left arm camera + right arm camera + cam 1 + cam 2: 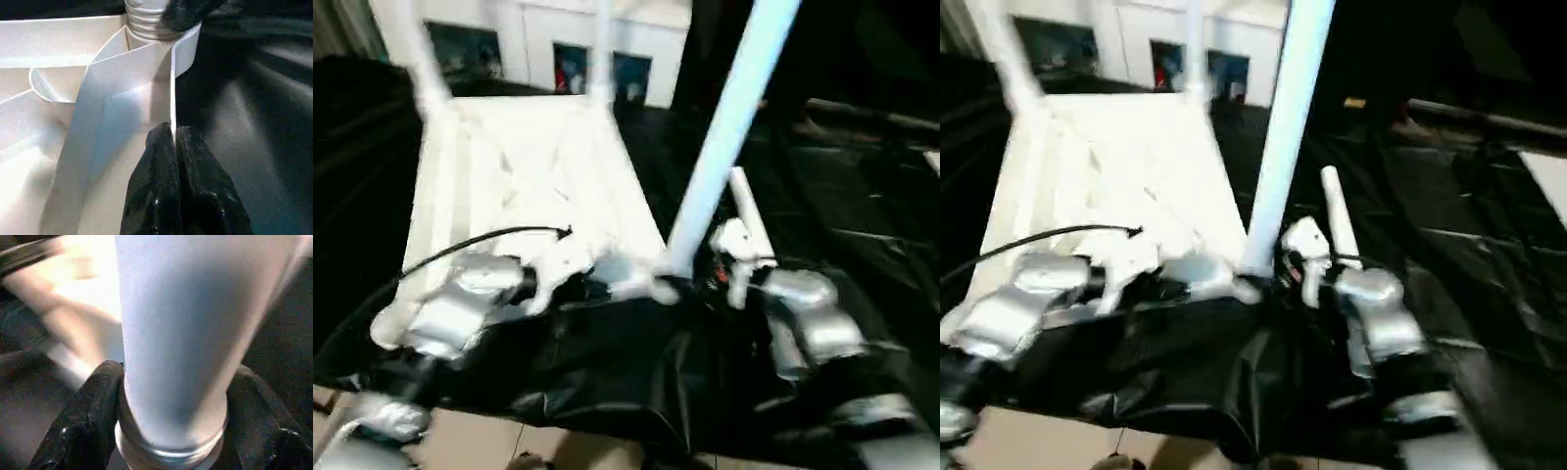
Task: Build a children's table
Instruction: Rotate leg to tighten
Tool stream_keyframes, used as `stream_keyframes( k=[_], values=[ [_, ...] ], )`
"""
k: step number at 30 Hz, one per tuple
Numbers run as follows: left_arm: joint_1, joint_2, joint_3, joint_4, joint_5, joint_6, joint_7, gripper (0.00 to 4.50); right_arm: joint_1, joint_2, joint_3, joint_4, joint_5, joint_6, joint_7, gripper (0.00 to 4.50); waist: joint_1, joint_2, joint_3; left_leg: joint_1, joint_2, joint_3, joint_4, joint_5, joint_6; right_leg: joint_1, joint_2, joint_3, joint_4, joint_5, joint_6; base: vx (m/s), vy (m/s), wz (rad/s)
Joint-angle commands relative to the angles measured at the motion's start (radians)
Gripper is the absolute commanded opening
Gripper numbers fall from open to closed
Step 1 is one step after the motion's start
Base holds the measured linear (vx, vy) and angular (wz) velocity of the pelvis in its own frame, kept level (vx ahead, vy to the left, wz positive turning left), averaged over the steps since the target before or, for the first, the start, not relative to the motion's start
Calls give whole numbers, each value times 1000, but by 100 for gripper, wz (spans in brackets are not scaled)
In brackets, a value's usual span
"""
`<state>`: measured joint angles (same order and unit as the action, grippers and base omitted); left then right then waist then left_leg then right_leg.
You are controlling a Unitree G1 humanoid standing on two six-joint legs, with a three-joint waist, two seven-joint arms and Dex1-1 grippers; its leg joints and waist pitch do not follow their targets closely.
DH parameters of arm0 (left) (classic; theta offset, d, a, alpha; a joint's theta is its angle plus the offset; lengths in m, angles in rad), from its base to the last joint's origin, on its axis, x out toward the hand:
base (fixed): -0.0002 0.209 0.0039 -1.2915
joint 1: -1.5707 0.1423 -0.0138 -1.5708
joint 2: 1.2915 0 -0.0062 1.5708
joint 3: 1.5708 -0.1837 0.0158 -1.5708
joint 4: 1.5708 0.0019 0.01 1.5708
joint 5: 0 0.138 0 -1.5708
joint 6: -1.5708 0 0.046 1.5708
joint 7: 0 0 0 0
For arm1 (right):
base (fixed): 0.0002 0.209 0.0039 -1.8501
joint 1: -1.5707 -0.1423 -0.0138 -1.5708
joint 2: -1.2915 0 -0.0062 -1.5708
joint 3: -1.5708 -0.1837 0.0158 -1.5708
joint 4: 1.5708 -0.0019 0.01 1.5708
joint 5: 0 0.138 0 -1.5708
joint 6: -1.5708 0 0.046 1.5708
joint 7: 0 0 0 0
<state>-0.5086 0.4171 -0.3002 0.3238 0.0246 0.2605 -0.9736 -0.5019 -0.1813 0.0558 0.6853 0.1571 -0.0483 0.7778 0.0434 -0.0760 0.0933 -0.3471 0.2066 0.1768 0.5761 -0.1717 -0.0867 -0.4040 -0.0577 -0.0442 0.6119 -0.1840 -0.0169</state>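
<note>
No writing is legible; on the black-draped desk the left hand is clenched on the thin rim of the upside-down white table top, which carries three upright legs, the near-right leg grasped at its base by the right hand.

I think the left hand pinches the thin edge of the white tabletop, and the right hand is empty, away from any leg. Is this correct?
Not quite. The left hand does pinch the thin edge of the tabletop, but the right hand is not empty: the right wrist view shows its black fingers on either side of the leg near its threaded end.
</note>
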Motion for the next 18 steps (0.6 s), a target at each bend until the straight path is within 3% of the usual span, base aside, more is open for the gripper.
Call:
stream_keyframes(
  k=[1, 3, 5, 9, 10, 12, 14, 16, 18],
  values=[
    [-16, -55, -19, 56, 47, 48, 125, 0, 33, 61, -7, 55, -23, 47, -180, 267, -3, 15, -55, 15, 20, -12, -70, -343, -24, 24, -74, 39, -106, -538, -121, 0, 0, 0],
    [-29, -80, -19, 70, 59, 70, 169, 0, 33, 93, -19, 60, -25, 58, -251, 267, -9, 12, -52, 11, 18, -13, -72, -351, -24, 23, -70, 38, -108, -546, -112, 0, 0, 0],
    [-55, -134, -6, 102, 74, 110, 264, 0, 22, 151, -42, 78, -30, 55, -377, 267, -13, 16, -51, 18, 15, -15, -68, -388, -22, 12, -69, 35, -116, -590, -90, 0, 0, 0],
    [-80, -178, -16, 139, 95, 116, 317, 0, -11, 220, -62, 106, -39, 42, -505, 266, -17, 17, -51, 18, 12, -20, -70, -428, -22, 9, -69, 26, -127, -635, -61, -13, 3, 0],
    [-84, -181, -24, 142, 99, 104, 308, 0, -27, 234, -54, 112, -48, 27, -511, 266, -18, 20, -56, 10, 15, -24, -75, -416, -20, 19, -72, 24, -124, -591, -65, 0, 0, 0],
    [-84, -177, -30, 139, 101, 93, 294, 0, -35, 234, -42, 112, -55, 16, -491, 266, -18, 20, -57, 3, 18, -24, -81, -406, -17, 24, -71, 24, -120, -533, -76, 0, 0, 0],
    [-78, -160, -38, 128, 106, 89, 259, 0, -37, 240, -35, 89, -43, -6, -429, 266, -18, 19, -58, 6, 18, -22, -80, -411, -12, 21, -72, 28, -116, -500, -93, 0, 0, 0],
    [-68, -137, -38, 112, 108, 79, 229, 0, -28, 236, -37, 49, -10, -13, -357, 322, -16, 20, -61, -1, 20, -19, -81, -373, -5, 28, -73, 33, -107, -424, -117, 0, 0, 0],
    [-59, -117, -38, 96, 100, 77, 202, 0, -24, 214, -27, 28, -15, -25, -321, 338, -15, 16, -60, -1, 20, -13, -79, -355, 5, 27, -72, 36, -104, -389, -133, 0, 0, 0]
  ],
)
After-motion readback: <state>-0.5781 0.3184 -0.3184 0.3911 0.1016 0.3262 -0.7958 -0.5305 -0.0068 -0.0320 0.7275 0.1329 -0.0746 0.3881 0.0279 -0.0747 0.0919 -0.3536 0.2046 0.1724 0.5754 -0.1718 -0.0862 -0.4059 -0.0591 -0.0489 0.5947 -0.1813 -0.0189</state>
